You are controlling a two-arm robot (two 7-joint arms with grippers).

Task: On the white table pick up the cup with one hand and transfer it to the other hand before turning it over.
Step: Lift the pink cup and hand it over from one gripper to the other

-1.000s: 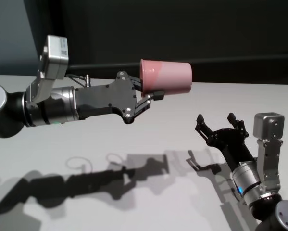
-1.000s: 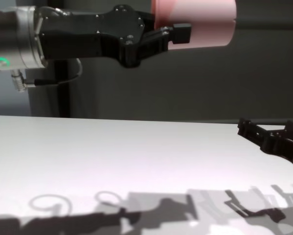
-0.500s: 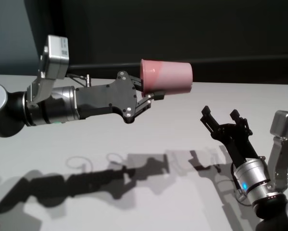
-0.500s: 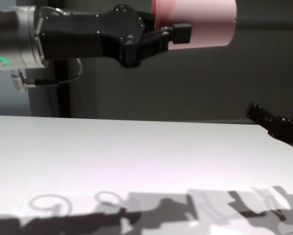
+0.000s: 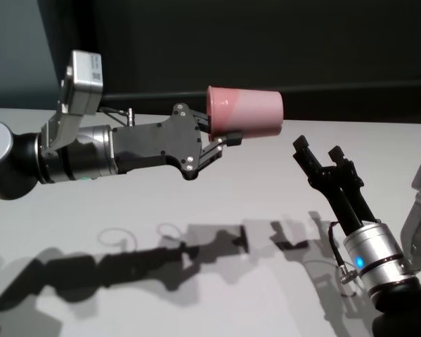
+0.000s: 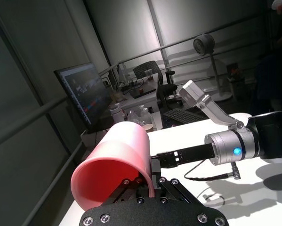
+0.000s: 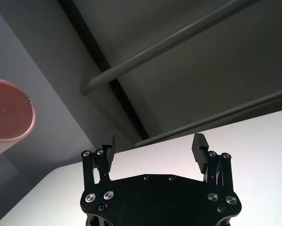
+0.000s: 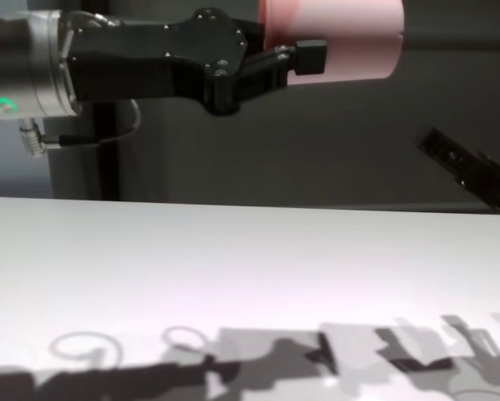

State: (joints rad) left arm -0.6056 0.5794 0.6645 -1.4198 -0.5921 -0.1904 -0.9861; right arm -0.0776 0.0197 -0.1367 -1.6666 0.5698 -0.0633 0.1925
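Observation:
The pink cup (image 5: 245,112) lies on its side in the air above the white table (image 5: 196,203), mouth toward my left arm, flat base pointing right. My left gripper (image 5: 221,128) is shut on its rim end; the chest view shows this grip (image 8: 293,52) on the cup (image 8: 341,38). The left wrist view looks into the cup's mouth (image 6: 108,181). My right gripper (image 5: 317,149) is open and empty, fingers pointing level, to the right of and below the base. The right wrist view shows its spread fingers (image 7: 155,143) and the cup's base (image 7: 6,117) off to one side.
A dark wall and rail run behind the table's far edge (image 5: 365,123). The arms' shadows fall on the near part of the tabletop (image 5: 196,246). The left wrist view shows a monitor (image 6: 82,92) and office chairs far off.
My right gripper has risen from low over the table and come up toward the cup's base. The left arm and the cup have stayed still.

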